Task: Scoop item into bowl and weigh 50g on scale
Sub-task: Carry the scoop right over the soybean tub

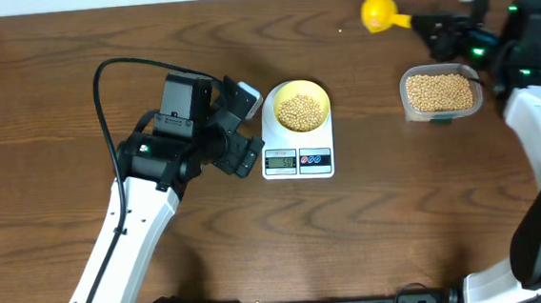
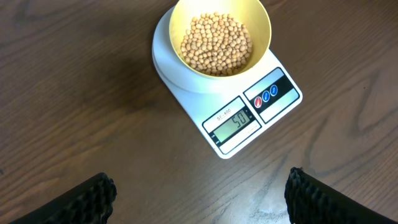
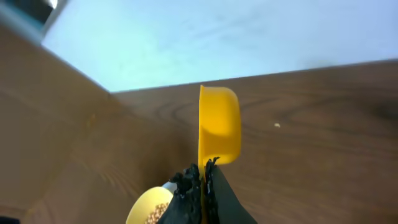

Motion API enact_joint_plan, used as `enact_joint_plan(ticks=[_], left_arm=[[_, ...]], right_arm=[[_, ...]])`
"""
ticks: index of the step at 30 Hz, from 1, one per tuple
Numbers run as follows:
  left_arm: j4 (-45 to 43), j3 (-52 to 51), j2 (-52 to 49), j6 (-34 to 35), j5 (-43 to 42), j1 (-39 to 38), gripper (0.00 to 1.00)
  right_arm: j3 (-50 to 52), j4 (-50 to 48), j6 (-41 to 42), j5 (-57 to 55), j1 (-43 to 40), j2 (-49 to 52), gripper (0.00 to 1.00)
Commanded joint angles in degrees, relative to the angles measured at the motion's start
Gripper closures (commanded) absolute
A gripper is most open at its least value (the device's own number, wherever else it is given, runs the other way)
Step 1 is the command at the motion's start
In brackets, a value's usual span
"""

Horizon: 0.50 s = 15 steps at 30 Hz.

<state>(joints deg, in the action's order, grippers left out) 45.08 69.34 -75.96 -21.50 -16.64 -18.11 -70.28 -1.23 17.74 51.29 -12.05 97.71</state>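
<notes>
Right gripper (image 3: 203,177): clamped tight on the handle of the bright yellow long-handled plastic scoop (image 1: 378,13), far back on the right of the brown wooden table (image 1: 73,51).
Scoop axis: handle runs left-right and the cup points to the robot's left; it looks empty from overhead, and in the right wrist view it is turned on edge.
Left gripper (image 1: 250,126): fingers (image 2: 87,199) spread wide apart, holding nothing.
Small round pale yellow bowl (image 2: 258,22): stands on the round platform of the white rounded-rectangular digital scale (image 2: 283,99).
Small round beige beans (image 2: 216,45): 1 heap in the bowl, and more (image 1: 440,90) in the clear rounded-rectangular plastic tub (image 1: 405,94).
Grey display (image 2: 231,120): seems to read 50.
Key relation: the bowl lies just to the right of the left gripper, and well apart from the scoop, to its left and nearer the robot.
Nearer arm: left.
Judgement: the weight looks reached, so the scoop probably needs only setting down beside the tub.
</notes>
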Motion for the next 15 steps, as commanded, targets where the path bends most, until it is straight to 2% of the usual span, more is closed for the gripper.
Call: enact_joint_plan(ticks=[1, 3, 8, 15], left_arm=[[0.15, -0.79, 0.37, -0.96, -0.9, 0.02, 0.11], [0.13, -0.79, 0.37, -0.96, -0.9, 0.02, 0.11], [0.15, -0.79, 0.37, -0.96, -0.87, 0.02, 0.11], [0.15, -0.79, 0.35, -0.96, -0.9, 0.02, 0.11]], right_arm=[[-0.11, 2.56, 3.04, 7.41, -5.64, -0.11, 0.99], [-0.11, 8.37, 2.23, 8.79, -10.71, -0.11, 0.99], [-0.11, 18.34, -4.02, 10.71, -17.31, -0.39, 0.99], [-0.11, 30.69, -14.36, 5.16, -20.55, -2.34, 0.99]])
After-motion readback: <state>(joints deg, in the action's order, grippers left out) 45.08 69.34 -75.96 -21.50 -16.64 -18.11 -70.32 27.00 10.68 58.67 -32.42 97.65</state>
